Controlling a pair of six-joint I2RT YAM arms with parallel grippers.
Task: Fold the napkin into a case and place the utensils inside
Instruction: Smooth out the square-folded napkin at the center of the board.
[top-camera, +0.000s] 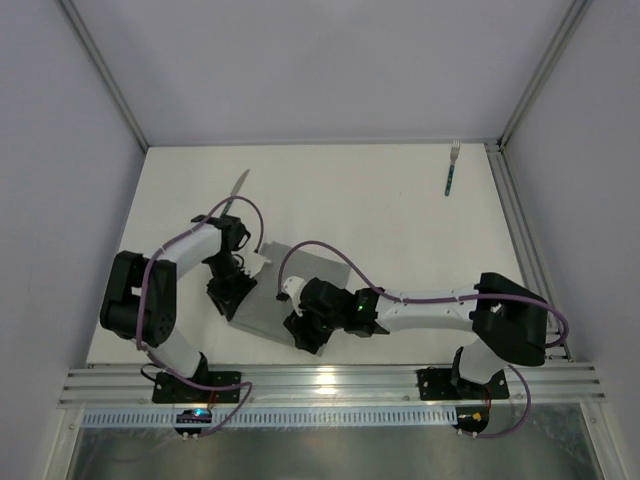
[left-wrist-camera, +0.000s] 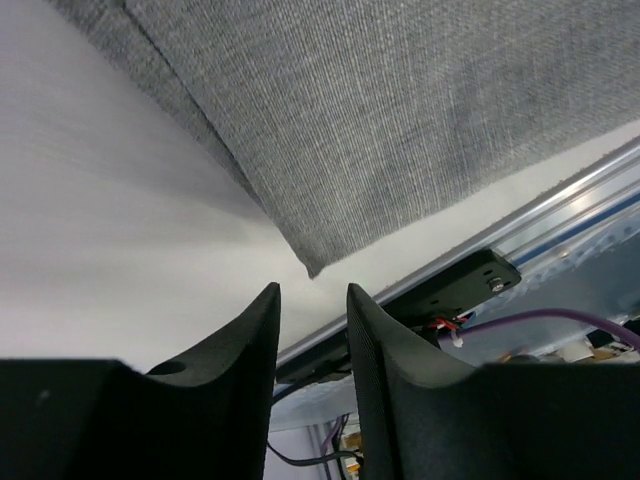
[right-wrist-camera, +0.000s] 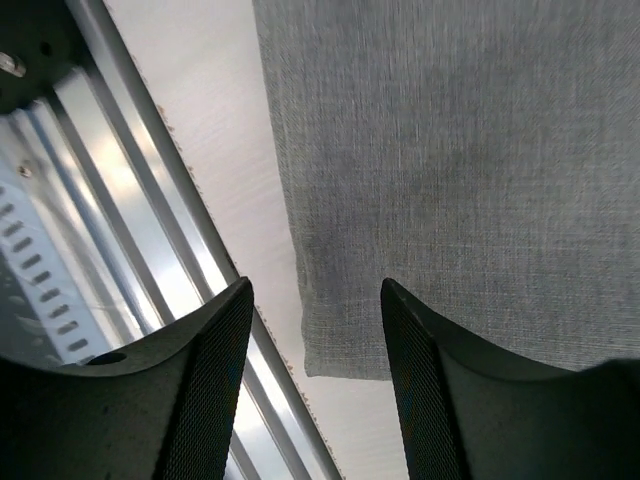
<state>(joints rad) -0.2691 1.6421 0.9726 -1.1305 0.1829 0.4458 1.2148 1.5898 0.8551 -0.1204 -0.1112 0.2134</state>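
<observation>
Napkin (top-camera: 268, 305), folded into a grey rectangle, lies flat on the white table (top-camera: 380, 210) near the front edge, between the two arms and skewed to the edge. The left wrist view shows two layers, the upper one set slightly back from the lower along one side.

The left gripper (top-camera: 228, 295) sits low at the napkin's left side. Its jaws stand a little apart with nothing between them, and a napkin corner (left-wrist-camera: 310, 268) lies on the table just ahead of the gap. The right gripper (top-camera: 300, 335) is over the napkin's near corner. Its jaws are spread wide, and the cloth (right-wrist-camera: 450, 150) lies flat beneath them, ungripped, with its edge running under the gap beside the metal rail (right-wrist-camera: 130, 260).

The knife (top-camera: 238, 185) lies on the table beyond the left arm, well apart from the napkin. The fork (top-camera: 452, 168) lies near the far right corner, farther off again.
</observation>
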